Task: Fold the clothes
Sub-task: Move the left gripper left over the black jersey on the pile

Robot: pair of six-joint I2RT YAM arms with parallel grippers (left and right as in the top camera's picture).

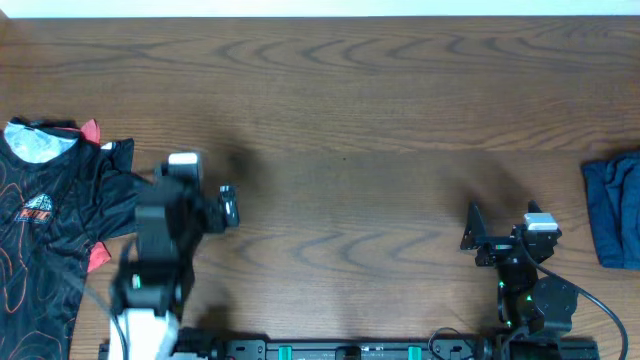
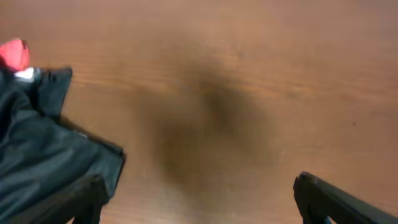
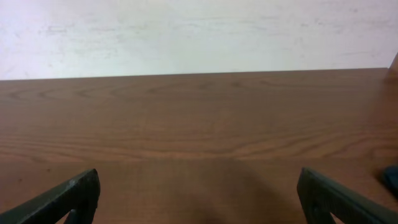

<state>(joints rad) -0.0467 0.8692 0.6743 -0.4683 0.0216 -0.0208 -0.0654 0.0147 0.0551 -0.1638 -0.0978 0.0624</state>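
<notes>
- This is a robotics lab bench, not a home or a shop.
- Two robot arms, the left arm point(image 1: 158, 235) and the right arm point(image 1: 535, 285), stand at the near edge of a wide wood-grain counter point(image 1: 380, 90).
- A black mounting rail point(image 1: 350, 351) runs along that edge between their bases.
- Small green indicator lights point(image 1: 506, 322) glow on the right arm's base.
- A black cable point(image 1: 603, 312) loops out in the open beside that base.
- A plain white wall point(image 3: 199, 31), slightly scuffed, rises behind the counter's far edge.
- Cloth lies at both ends of the counter: a black sports jersey point(image 1: 50, 220) at the left and a dark blue garment point(image 1: 615, 210) at the right.
</notes>
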